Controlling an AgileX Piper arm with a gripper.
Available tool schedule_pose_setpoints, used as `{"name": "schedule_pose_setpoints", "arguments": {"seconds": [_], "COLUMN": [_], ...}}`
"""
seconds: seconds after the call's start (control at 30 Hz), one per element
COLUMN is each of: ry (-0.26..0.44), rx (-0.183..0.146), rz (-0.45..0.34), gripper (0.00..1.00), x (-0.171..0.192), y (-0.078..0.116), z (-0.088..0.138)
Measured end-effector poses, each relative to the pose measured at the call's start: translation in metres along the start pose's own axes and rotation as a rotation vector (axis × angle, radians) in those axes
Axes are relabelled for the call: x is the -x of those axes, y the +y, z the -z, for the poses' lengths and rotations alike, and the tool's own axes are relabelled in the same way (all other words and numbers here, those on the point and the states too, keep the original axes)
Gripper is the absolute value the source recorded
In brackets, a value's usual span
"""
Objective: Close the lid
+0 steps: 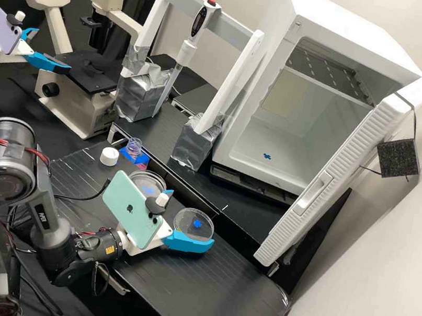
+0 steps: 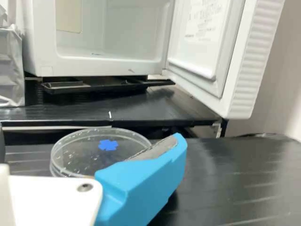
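Right now the matter turns on the nearer clear dish (image 1: 194, 224), which I take for the thing to be dealt with. It lies close to the far edge of the bench (image 1: 222, 292), the edge that meets the raised shelf (image 1: 224, 210). The jaws stand open, one blue finger (image 1: 190, 243) passing across the dish's near rim and the other partly behind the phone (image 1: 132, 209). Whether either touches the rim I cannot tell. A blue mark (image 2: 108, 145) sits on the dish's round face, just past that near finger.

The second dish (image 1: 145, 179) rests beyond the phone, along the same far edge, towards the bench's left end. Which of the two is lid and which is base isn't clear. Being round, the nearer dish offers no long axis to line up with; the coming move seems to need it centred between the jaws. Closing off-centre could tip it or push it towards the far edge.
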Motion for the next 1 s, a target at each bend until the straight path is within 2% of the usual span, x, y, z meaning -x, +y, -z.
{"name": "schedule_pose_setpoints", "arguments": {"seconds": [0.13,0.27,0.7,0.73,1.0], "ry": [-0.01,-0.063,-0.061,-0.061,-0.051], "rx": [0.004,0.0,0.005,0.004,-0.013], "rz": [-0.013,-0.012,-0.008,-0.006,0.001], "gripper": [1.0,1.0,1.0,0.0,0.0], "x": [-0.001,0.0,-0.002,-0.002,-0.004], "y": [0.003,0.005,0.007,0.007,0.006], "z": [-0.003,-0.011,-0.013,-0.013,-0.012]}}
